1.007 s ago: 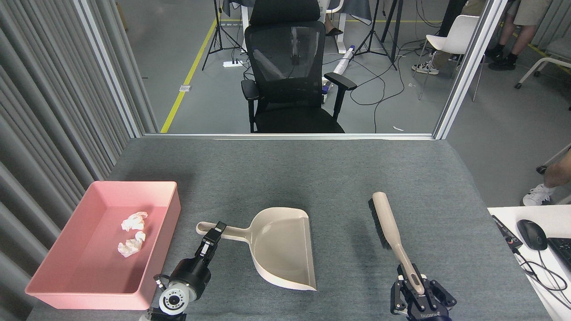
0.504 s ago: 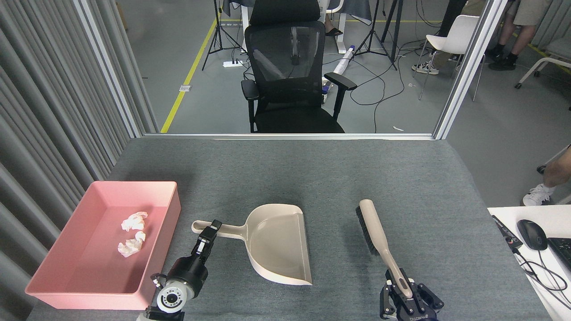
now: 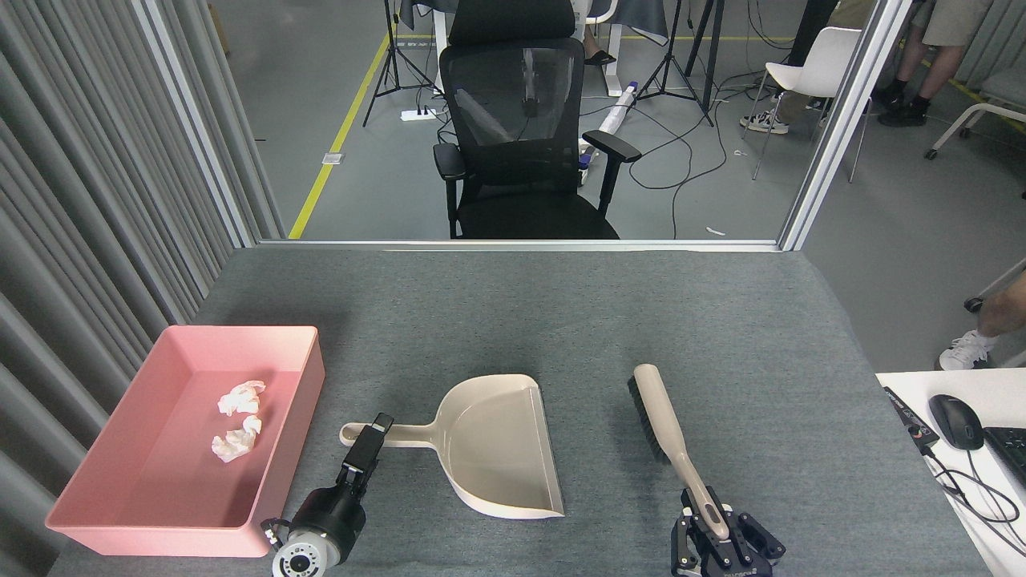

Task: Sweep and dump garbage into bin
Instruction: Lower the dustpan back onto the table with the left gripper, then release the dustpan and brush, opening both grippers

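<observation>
Head view: two wads of tissue paper are seen lying in the pink bin, so the dumping is judged done. Since a second ago the empty dustpan and the brush have been drawn nearer, apparently to be set down on the grey table. The left gripper is pinched on the dustpan handle, the right gripper on the brush handle. Writing on the right gripper is too small to be read.

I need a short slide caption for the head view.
Two tissue wads lie in the pink bin; dustpan empty.
</observation>
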Controlling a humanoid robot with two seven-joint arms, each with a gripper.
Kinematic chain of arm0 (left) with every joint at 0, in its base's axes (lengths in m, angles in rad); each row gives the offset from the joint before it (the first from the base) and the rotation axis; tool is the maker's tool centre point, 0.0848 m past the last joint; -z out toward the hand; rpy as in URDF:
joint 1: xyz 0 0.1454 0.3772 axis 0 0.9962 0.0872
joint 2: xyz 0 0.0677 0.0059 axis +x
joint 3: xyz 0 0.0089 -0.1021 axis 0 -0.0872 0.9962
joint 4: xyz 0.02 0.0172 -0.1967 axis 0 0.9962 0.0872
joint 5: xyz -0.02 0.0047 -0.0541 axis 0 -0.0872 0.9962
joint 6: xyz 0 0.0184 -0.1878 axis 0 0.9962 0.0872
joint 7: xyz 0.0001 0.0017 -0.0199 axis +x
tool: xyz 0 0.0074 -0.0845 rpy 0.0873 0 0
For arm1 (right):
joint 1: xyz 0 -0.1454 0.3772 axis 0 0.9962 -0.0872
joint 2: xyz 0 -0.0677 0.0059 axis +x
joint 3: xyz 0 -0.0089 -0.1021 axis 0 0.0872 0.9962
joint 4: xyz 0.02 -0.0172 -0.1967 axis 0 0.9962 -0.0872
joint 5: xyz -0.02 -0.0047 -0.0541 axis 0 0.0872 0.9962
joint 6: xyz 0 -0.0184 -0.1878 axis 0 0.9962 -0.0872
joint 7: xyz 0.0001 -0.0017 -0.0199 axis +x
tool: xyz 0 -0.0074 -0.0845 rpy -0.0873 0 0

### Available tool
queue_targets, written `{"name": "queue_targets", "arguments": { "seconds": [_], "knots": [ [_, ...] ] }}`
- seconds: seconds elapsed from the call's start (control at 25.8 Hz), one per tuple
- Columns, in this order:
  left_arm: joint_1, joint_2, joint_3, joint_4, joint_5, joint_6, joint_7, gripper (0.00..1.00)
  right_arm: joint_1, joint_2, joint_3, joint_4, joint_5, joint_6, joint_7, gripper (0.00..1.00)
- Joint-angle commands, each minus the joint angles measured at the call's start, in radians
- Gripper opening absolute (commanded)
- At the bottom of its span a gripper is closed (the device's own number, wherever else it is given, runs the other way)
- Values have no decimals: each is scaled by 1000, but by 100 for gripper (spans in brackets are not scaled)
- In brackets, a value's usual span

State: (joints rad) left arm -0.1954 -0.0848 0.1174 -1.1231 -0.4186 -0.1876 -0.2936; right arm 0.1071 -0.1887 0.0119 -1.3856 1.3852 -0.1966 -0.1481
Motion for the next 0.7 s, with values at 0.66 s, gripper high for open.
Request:
{"name": "queue_targets", "arguments": {
  "seconds": [0.66],
  "knots": [
    [266, 5, -5, -363, -2, 37, -51, 98, 62, -3, -10, -167, -14, -6, -2, 98]
  ]
}}
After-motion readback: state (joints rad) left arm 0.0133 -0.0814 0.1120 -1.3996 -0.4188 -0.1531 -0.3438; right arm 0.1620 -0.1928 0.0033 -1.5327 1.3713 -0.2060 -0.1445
